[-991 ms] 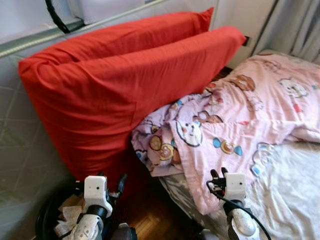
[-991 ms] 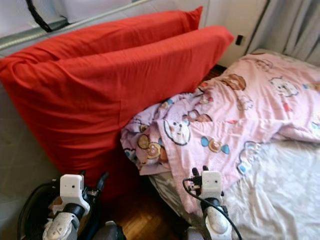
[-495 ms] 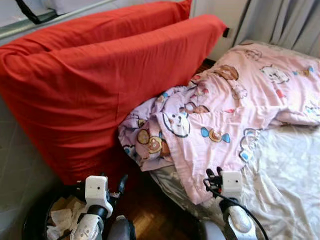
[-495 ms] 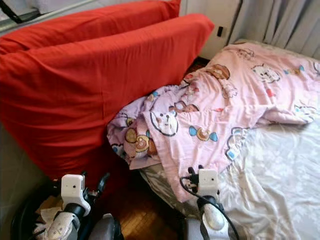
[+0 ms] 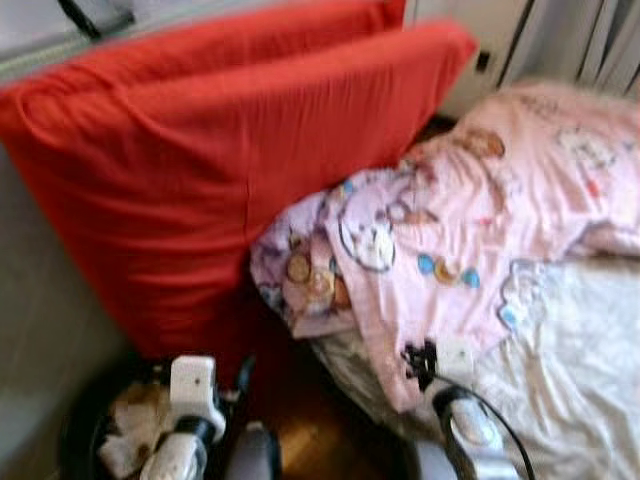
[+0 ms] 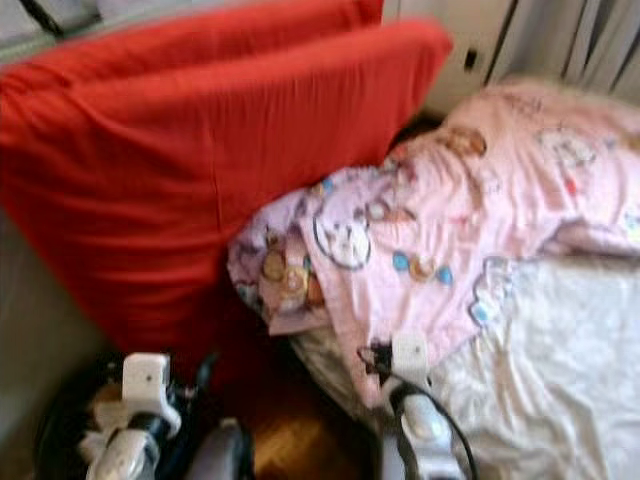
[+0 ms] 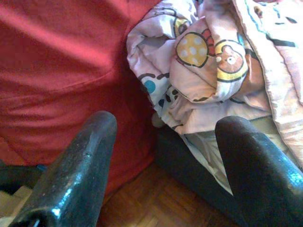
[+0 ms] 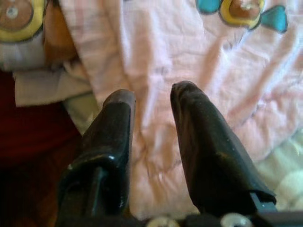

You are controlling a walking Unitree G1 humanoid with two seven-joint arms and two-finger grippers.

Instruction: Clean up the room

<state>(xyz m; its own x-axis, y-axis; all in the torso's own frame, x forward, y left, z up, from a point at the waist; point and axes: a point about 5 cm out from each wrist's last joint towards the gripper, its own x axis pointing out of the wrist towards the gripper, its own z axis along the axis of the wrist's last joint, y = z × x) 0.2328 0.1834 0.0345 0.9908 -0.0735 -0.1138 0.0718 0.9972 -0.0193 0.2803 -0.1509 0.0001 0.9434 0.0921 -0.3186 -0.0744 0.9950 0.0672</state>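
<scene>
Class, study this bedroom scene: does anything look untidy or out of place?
Yes. The pink cartoon-print blanket lies crumpled, one bunched corner spilling off the mattress edge against the big red cushion. A black bin on the floor holds crumpled paper.

The head camera has swung and is now blurred; the red cushions [image 5: 230, 150] and the pink blanket [image 5: 500, 220] sit shifted rightward.

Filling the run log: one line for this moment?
left gripper: open, near red cushion | right gripper: open, over pink blanket | holding: nothing
</scene>
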